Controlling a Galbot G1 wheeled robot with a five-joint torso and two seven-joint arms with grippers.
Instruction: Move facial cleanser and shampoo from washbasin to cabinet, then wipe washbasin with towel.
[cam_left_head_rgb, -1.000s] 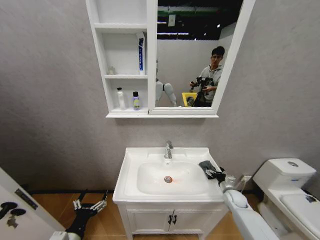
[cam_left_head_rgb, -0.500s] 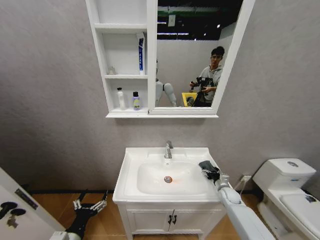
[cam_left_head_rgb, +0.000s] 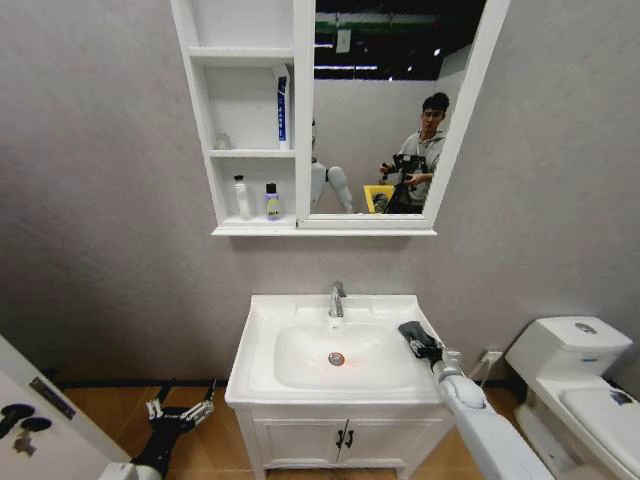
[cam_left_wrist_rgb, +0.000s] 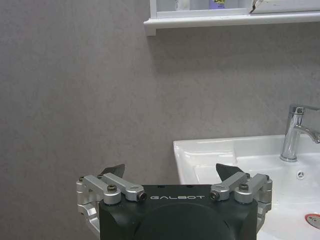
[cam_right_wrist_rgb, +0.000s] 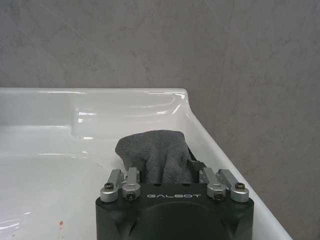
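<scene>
We were at the wiping step: our right gripper pinched the towel, a soft grey terry wad, against the glossy basin at its right rim. Next we judged a sweep across the rounded bowl was needed. Our left gripper hung wide open, empty, beside the vanity.

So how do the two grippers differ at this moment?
The right gripper is shut on the towel, while the left gripper is open and holds nothing. The right one is up at the washbasin, over the right side of the bowl; the left one hangs low beside the vanity, near the floor, off the washbasin's left edge. Both are the same black body with silver finger links.
</scene>
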